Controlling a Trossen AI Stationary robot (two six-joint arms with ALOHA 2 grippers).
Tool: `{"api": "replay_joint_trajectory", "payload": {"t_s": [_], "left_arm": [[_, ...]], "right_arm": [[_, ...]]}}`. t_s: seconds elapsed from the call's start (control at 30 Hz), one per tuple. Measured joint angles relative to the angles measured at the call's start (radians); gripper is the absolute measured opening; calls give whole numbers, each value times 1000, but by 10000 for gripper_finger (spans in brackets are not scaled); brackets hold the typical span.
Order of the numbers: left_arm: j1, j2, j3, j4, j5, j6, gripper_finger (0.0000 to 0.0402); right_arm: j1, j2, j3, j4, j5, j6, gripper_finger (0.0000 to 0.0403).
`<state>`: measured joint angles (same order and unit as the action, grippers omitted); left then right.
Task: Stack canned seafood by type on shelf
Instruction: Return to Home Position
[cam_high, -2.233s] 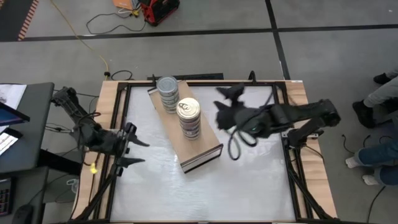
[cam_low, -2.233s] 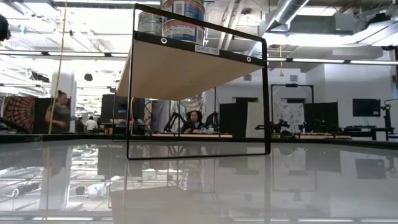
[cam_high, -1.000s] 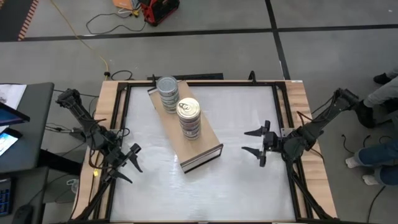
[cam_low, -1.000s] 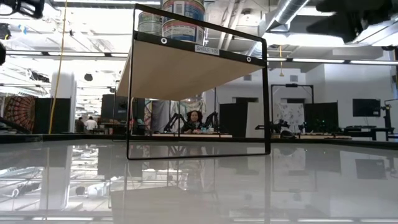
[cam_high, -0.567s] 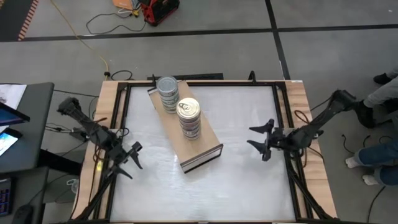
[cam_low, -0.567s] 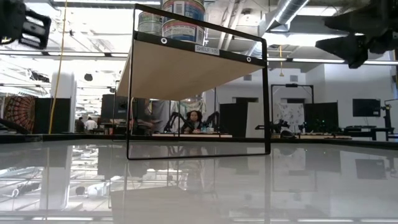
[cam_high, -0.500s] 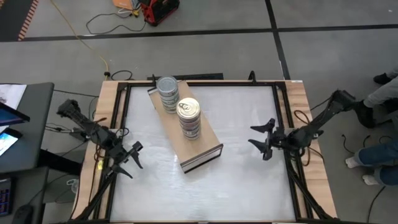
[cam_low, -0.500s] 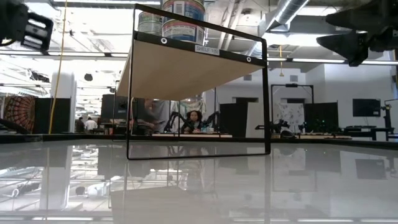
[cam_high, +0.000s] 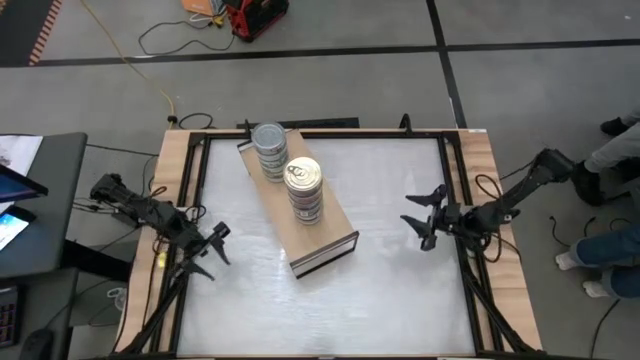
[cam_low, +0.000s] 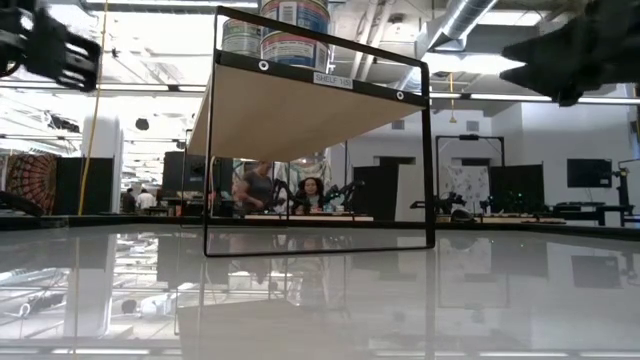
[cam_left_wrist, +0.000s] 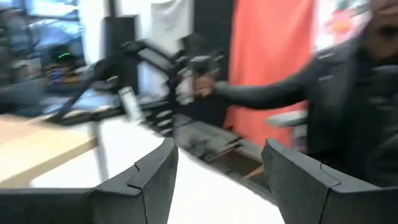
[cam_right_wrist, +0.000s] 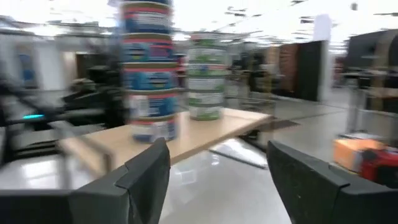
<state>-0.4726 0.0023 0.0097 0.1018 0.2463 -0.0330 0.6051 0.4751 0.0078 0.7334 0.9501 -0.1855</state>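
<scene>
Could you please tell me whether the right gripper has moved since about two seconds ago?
Yes. The right gripper has drawn back from beside the shelf to the right edge of the table.

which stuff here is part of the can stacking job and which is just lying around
Job: shelf; blue-labelled tin stack; green-labelled tin stack; left gripper and right gripper, both open.
Lying about: red-and-black tool; dark side desk; a person's legs.

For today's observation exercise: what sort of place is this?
Likely a robotics lab: the left arm and right arm flank a framed table, cables cross the concrete floor, and people work at benches behind.
</scene>
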Motion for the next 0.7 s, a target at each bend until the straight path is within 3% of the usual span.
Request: {"api": "replay_joint_trajectory", "payload": {"t_s": [0.13,0.27,0.43,0.7], "left_arm": [[34,3,-1,-47,-127,19,224],[58,4,-2,-57,-336,40,224],[73,5,-2,-26,-544,94,224],[73,5,-2,-22,-585,145,224]], "right_arm": [[-98,0,0,36,44,8,286],[-172,0,0,52,66,106,286],[-219,2,-1,20,65,99,286],[-234,2,-1,-67,64,99,286]]}}
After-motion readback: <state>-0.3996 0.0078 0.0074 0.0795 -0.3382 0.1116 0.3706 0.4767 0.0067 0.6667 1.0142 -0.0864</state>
